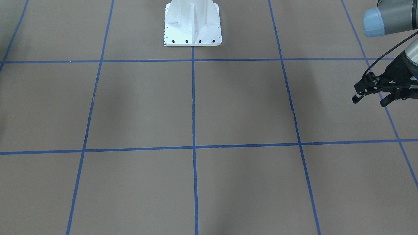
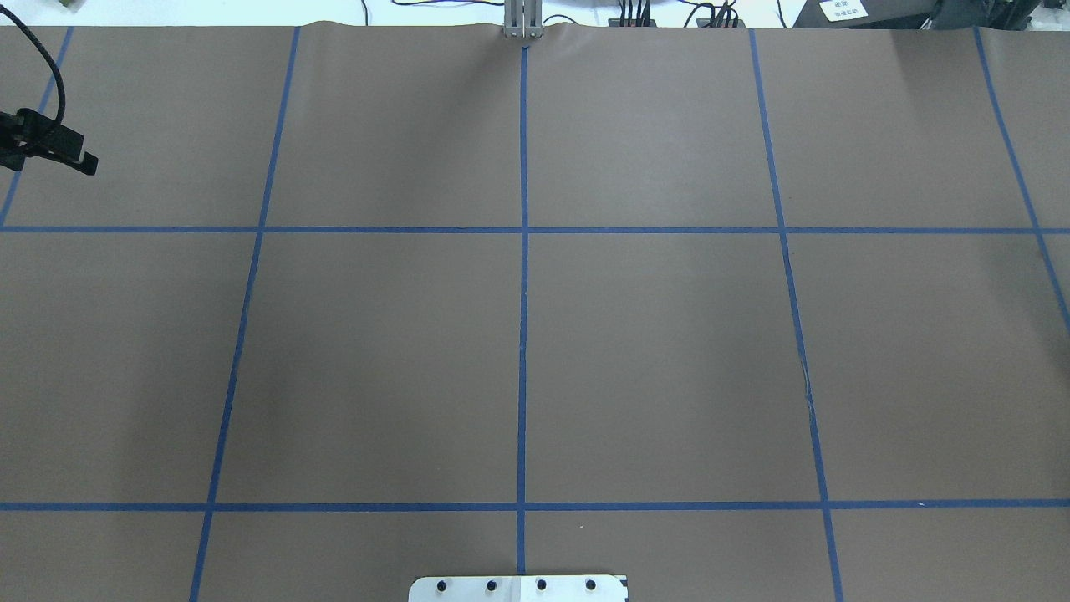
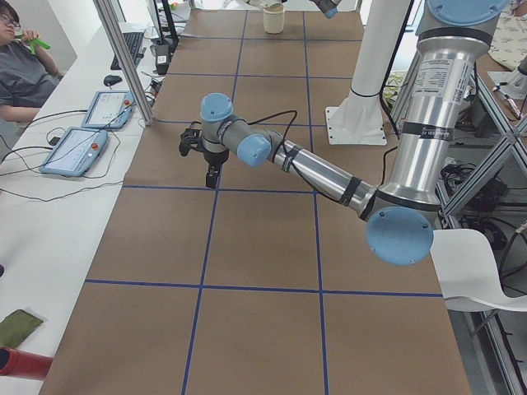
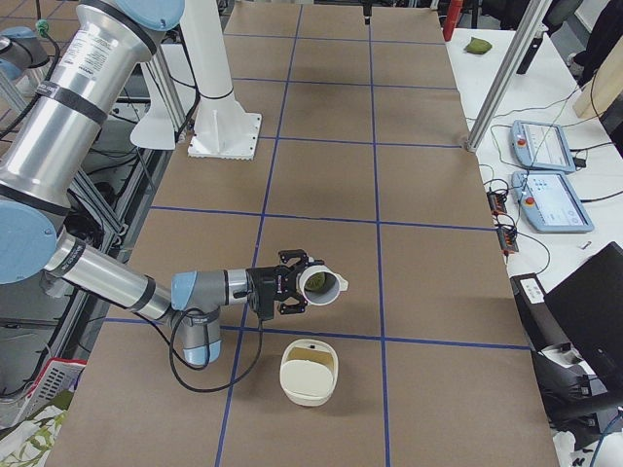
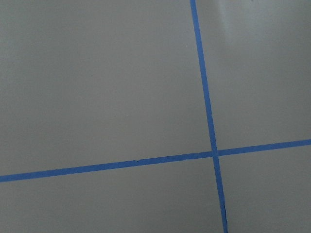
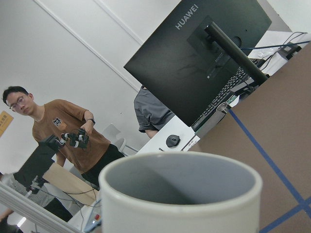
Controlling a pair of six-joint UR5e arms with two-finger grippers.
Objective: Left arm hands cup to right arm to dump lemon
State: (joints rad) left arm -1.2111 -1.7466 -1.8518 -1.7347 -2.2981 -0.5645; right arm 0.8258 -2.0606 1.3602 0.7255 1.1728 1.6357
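Note:
The white cup (image 4: 325, 283) is in the air at the tip of my right gripper (image 4: 292, 283), tipped on its side with its mouth toward the camera. A yellow-green lemon (image 4: 316, 282) shows inside it. In the right wrist view the cup's rim and grey inside (image 6: 180, 187) fill the bottom; no fingers show, but that gripper is closed on the cup. My left gripper (image 1: 369, 100) hangs empty and open over bare table at the far right in the front view, the far left in the overhead view (image 2: 52, 146) and the upper middle in the exterior left view (image 3: 210, 164).
A cream container (image 4: 310, 370) stands on the table just below the tipped cup. The white robot pedestal (image 1: 192, 24) stands at the table's middle edge. Tablets (image 4: 545, 175), a monitor (image 6: 194, 53) and operators are along the far side. A metal post (image 4: 501, 73) rises there.

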